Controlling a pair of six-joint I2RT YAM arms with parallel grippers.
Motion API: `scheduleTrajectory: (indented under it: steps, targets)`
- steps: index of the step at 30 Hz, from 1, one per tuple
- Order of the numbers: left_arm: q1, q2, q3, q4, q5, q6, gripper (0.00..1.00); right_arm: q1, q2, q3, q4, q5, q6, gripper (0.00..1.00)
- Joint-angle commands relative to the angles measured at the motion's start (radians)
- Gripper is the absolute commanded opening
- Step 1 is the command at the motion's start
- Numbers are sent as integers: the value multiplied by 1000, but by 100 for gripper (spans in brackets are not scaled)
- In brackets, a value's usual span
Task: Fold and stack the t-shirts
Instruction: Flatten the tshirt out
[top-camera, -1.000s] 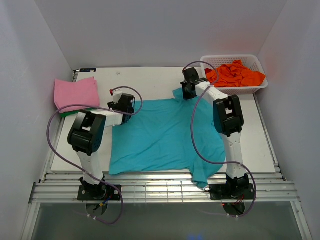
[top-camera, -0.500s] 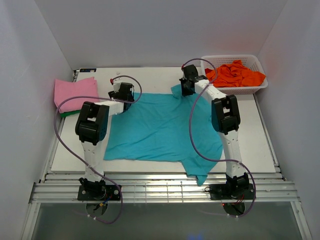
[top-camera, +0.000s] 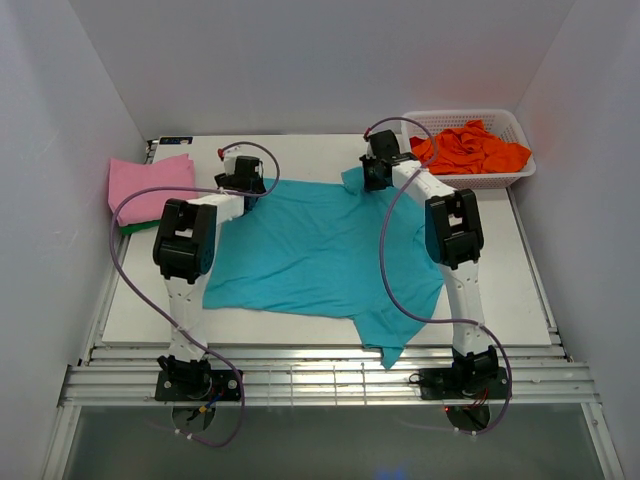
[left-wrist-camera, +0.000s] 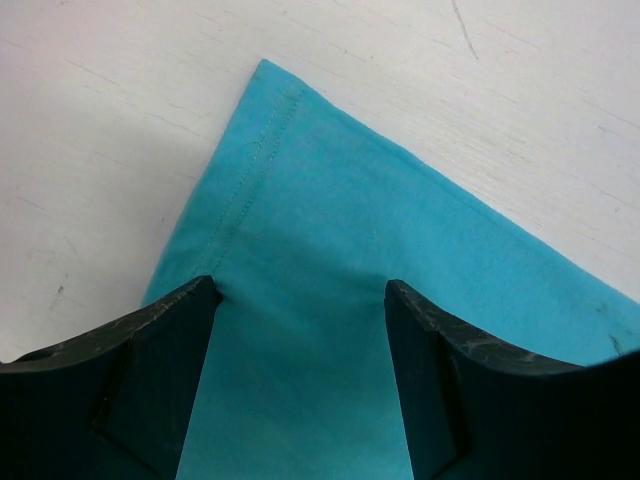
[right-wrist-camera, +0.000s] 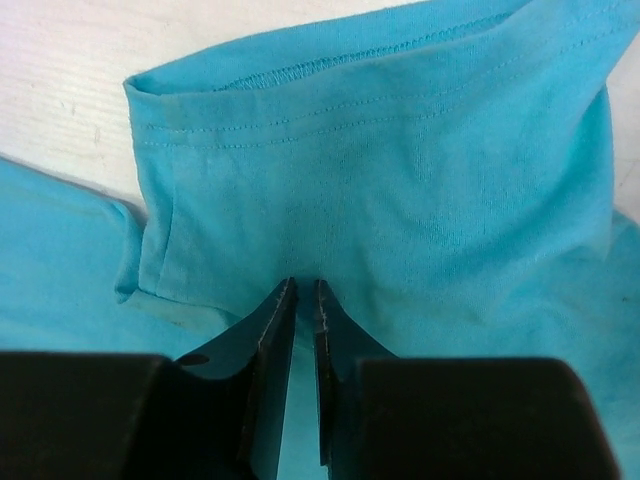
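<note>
Teal t-shirt (top-camera: 320, 250): limp, light cloth, best taken at stitched hem corners (left-wrist-camera: 262, 80). Left gripper (left-wrist-camera: 300, 288) spread over one; right gripper (right-wrist-camera: 302, 285) near-closed at sleeve (right-wrist-camera: 380, 150), pinch unclear.

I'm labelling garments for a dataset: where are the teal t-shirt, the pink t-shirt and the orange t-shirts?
teal t-shirt (top-camera: 310, 250): top view, middle of its spread body.
pink t-shirt (top-camera: 150, 185): top view, centre of the folded top.
orange t-shirts (top-camera: 470, 150): top view, middle of the crumpled heap.
</note>
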Motion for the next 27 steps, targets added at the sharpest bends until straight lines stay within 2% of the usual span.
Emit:
scheduleTrajectory:
  steps: [1, 5, 10, 17, 27]
  targets:
    - [5, -50, -57, -21, 88, 8, 79, -1, -98, -62, 19, 23, -32, 20]
    - [5, -78, -36, -21, 105, 28, 80, -2, -166, -79, 15, 54, -55, 23]
    - [5, -95, 1, -40, 87, 39, 80, -13, -181, -41, -2, 82, -72, 39]
    - [5, -52, 102, -72, 44, 82, 81, -42, -88, 65, -40, 105, -74, 40]
    - [31, 52, 245, -110, 36, 133, 82, -91, 46, 194, -36, 117, -78, 49]
